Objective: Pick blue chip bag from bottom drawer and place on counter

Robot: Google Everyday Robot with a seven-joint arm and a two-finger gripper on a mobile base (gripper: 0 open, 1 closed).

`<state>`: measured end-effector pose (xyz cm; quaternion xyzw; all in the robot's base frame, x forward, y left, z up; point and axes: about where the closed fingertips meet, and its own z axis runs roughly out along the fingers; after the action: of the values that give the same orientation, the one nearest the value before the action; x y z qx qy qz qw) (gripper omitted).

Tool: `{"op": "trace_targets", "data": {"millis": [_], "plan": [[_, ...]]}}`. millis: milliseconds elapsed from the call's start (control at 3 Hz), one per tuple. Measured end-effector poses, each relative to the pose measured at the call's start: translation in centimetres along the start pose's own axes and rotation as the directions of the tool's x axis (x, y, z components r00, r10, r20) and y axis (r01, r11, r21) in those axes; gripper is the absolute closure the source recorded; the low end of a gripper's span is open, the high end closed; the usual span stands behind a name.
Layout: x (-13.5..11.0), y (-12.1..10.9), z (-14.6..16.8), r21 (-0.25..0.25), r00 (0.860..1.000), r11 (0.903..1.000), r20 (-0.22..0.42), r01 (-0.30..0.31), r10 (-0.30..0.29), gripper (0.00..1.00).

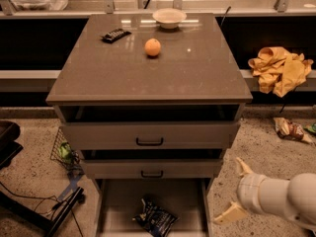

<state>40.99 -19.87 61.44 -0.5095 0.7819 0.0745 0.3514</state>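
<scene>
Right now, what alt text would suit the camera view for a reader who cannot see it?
A blue chip bag lies in the pulled-out bottom drawer of a three-drawer cabinet, while the robot's gripper hangs open just right of the drawer, holding nothing. On the counter sit an orange, a white bowl and a small black bar.
</scene>
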Motion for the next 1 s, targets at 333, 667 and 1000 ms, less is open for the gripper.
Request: {"op": "trace_targets", "data": {"millis": [333, 667, 1000], "plan": [[0.9, 3.5, 7.3, -0.041, 0.996, 0.9969, 0.055, -0.067, 0.069, 0.00], [2.6, 5.2, 14.9, -0.057, 0.985, 0.9871, 0.081, -0.149, 0.154, 0.00], [4.5, 6.8, 21.1, -0.065, 0.977, 0.9806, 0.095, -0.185, 0.190, 0.00]]}}
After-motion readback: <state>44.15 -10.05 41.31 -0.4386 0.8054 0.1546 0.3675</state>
